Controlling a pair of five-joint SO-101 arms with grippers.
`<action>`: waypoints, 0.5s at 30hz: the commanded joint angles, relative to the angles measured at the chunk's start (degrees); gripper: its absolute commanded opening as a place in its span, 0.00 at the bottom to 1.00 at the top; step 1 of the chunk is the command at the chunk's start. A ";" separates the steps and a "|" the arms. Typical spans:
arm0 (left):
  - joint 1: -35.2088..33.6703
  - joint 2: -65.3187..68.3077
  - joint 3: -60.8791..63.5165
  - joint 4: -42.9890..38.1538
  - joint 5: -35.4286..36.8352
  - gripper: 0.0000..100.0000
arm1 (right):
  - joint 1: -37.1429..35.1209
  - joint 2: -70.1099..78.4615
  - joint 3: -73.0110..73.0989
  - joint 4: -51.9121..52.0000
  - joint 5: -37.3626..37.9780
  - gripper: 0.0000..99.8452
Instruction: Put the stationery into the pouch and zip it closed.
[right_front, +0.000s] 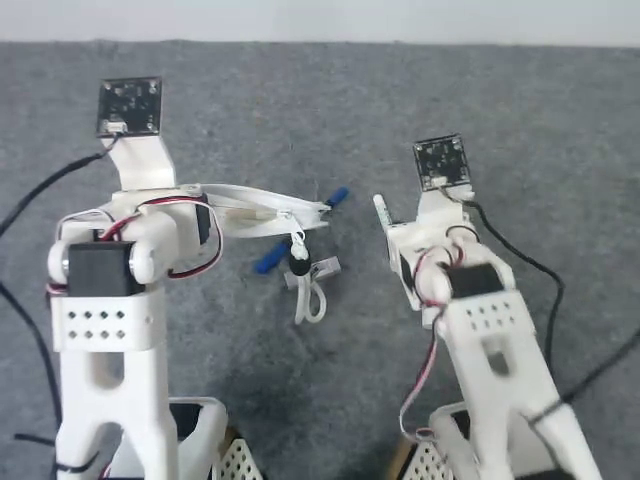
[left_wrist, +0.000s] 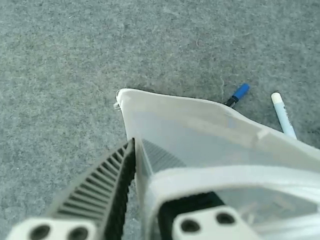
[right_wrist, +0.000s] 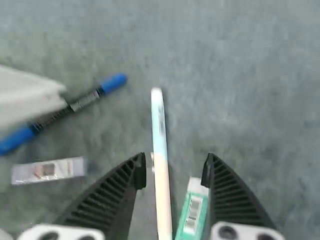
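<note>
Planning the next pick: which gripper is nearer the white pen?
Right. The right gripper is open above the white pen; the left gripper holds the pouch, farther off.

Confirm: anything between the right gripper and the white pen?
Yes, a green-labelled item on one side. The right gripper is open, with the white pen lying below its fingers. The green-labelled item lies close beside the pen, next to one finger, so closing might catch it too.
</note>
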 joint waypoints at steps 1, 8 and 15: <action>-0.26 -0.18 -1.10 -0.79 0.62 0.01 | 1.19 4.70 -6.95 3.12 0.35 0.17; -0.26 -0.18 -1.10 -0.88 0.62 0.01 | 4.53 14.02 -12.40 11.56 0.26 0.17; -0.26 -0.18 -1.10 -0.79 0.62 0.01 | 4.97 22.37 -13.63 11.47 0.26 0.17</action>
